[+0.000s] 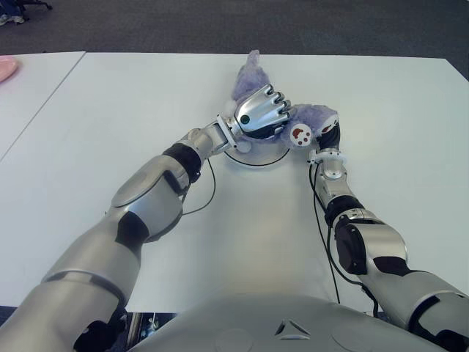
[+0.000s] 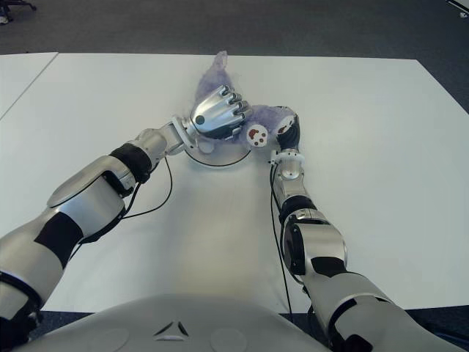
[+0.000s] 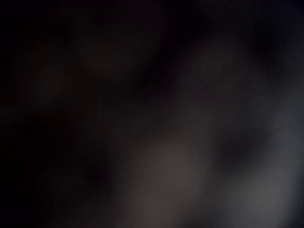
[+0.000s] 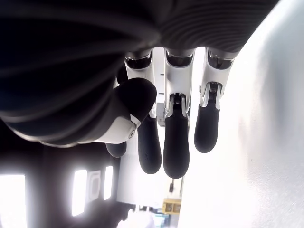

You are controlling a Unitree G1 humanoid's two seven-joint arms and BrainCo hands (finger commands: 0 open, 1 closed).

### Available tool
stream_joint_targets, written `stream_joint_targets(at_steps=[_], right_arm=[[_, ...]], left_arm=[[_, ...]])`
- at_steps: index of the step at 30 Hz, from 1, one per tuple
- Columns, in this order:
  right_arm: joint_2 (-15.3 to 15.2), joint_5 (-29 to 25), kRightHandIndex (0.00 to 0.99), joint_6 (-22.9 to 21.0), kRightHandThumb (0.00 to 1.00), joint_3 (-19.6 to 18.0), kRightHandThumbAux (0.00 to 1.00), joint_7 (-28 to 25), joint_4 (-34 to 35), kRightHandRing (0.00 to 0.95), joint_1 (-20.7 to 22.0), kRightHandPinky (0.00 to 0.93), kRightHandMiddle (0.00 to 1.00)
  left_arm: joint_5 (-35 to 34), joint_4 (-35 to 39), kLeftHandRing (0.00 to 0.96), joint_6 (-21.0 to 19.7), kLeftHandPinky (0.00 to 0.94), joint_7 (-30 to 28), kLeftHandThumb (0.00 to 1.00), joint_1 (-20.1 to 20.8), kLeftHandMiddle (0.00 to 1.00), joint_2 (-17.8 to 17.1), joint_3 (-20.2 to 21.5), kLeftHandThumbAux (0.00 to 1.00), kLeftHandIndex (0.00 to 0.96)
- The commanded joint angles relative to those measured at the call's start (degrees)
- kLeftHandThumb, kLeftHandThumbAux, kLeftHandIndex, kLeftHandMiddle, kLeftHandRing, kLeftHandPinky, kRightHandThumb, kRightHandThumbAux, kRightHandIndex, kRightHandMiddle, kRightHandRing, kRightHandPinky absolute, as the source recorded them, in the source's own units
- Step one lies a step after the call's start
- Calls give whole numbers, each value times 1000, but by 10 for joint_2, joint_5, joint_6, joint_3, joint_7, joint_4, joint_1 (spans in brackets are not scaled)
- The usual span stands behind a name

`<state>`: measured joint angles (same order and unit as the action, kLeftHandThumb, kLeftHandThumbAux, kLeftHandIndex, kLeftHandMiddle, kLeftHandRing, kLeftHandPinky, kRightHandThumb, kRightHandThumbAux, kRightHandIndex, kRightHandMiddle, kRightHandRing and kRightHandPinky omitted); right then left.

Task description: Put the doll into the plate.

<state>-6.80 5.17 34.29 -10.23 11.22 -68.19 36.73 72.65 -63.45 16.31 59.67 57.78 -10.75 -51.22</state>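
A purple plush doll lies over a white plate at the far middle of the table. My left hand sits on top of the doll with its fingers curled over the body. The left wrist view is dark, pressed close against something. One doll foot, white with a red patch, sticks out toward my right hand. That hand shows just right of the doll. In the right wrist view its fingers hang straight and hold nothing.
The white table stretches wide on both sides of the plate. A second table joins at the left, with a pink object at its far edge. Dark carpet lies beyond. Black cables hang from both forearms.
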Motion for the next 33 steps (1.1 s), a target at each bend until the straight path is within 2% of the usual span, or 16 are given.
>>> stream_joint_targets(at_steps=[1,5,12,15,16,17,18,19,22,25,27,33], right_arm=[[23,-3,361,-59,1000,-6,676,-10,-91,527,-137,430,451],[23,-3,365,-59,1000,-7,677,-10,-91,534,-138,420,449],[24,0,369,-59,1000,-5,676,-3,-91,529,-137,433,444],[25,3,370,-52,1000,-3,676,7,-91,534,-138,424,445],[25,4,371,-49,1000,-2,676,10,-91,538,-138,420,446],[25,4,372,-47,1000,-3,676,11,-90,539,-139,419,446],[25,4,373,-46,1000,-3,676,11,-90,541,-139,419,447],[26,2,373,-44,1000,-4,676,9,-90,542,-139,420,447],[26,-1,371,-41,1000,-6,676,6,-90,553,-140,419,453],[27,-3,358,-39,1000,-8,677,6,-90,564,-139,420,460],[28,-3,354,-39,1000,-9,678,7,-90,567,-139,420,460],[36,-11,353,-14,1000,-21,680,18,-90,571,-138,414,447]], left_arm=[[17,-25,831,-20,859,11,723,7,822,6,-30,701,442],[19,4,826,-23,843,2,716,7,809,-8,-37,701,442],[19,57,753,-31,768,-34,688,-8,713,-26,-38,709,429],[15,104,731,-33,747,-56,685,-25,690,-39,-33,710,426],[14,122,683,-33,697,-65,492,-30,653,-44,-31,648,421],[12,145,665,-33,679,-77,421,-36,639,-51,-28,627,419],[11,161,566,-33,570,-87,305,-41,562,-57,-26,573,374],[10,177,502,-34,499,-96,231,-46,512,-62,-24,539,345],[9,213,316,-38,282,-122,101,-57,341,-75,-20,456,208],[12,249,166,-42,111,-154,33,-65,197,-86,-17,387,91],[13,264,119,-44,57,-168,16,-68,149,-91,-16,361,54],[20,325,20,-49,5,-222,1,-78,29,-111,-12,286,5]])
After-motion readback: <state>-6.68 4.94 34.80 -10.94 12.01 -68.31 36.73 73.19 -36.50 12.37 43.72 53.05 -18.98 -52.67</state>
